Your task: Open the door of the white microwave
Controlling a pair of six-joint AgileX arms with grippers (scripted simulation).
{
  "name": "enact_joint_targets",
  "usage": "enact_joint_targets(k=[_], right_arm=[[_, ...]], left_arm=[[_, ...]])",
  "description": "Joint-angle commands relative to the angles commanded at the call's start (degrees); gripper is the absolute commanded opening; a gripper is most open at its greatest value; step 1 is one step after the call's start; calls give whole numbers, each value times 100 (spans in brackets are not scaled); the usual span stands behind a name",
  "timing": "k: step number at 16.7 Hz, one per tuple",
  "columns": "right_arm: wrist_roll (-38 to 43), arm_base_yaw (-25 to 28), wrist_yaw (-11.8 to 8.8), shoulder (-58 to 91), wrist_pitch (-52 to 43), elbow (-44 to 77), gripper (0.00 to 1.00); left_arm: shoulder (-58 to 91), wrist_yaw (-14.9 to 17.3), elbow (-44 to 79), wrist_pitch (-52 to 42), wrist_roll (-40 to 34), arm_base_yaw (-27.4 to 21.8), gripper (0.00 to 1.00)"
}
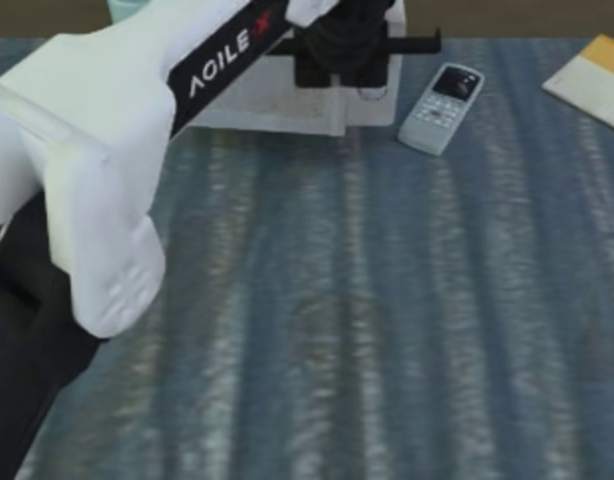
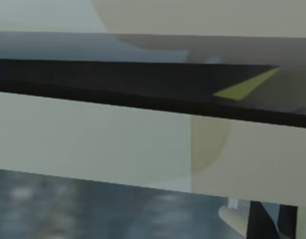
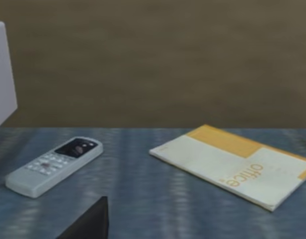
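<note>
Across the upper left of the top view, the left arm (image 1: 107,150) fills the frame, a big white limb reaching diagonally toward the far edge of the table (image 1: 387,330). Its dark left gripper (image 1: 347,45) sits at the top centre of the frame, right against the front of the white microwave (image 1: 277,105), which stands at the top edge, partly hidden under the arm. How far its fingers are spread, or whether they have hold of anything, I cannot tell; the gripper body covers them from above.

The left wrist view is pressed up close: pale panels cross the frame with a dark band between them, which I take for a gap along the door (image 2: 93,134), though I cannot be sure. If that reading is right, the door may already be cracked open a little. From above, the door cannot be made out clearly, so a full swing is not shown. I judge the task in progress, with most of the opening yet to do.

To the right of the microwave lies a grey remote control (image 1: 442,108), and a booklet (image 1: 592,80) rests at the upper right. The right arm is out of the top view.
</note>
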Motion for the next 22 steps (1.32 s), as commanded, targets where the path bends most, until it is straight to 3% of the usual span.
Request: enact_joint_targets(k=[22], right_arm=[[0,0,0,0,0,0,100]], left_arm=[[27,50,120,-126,-33,21,0]])
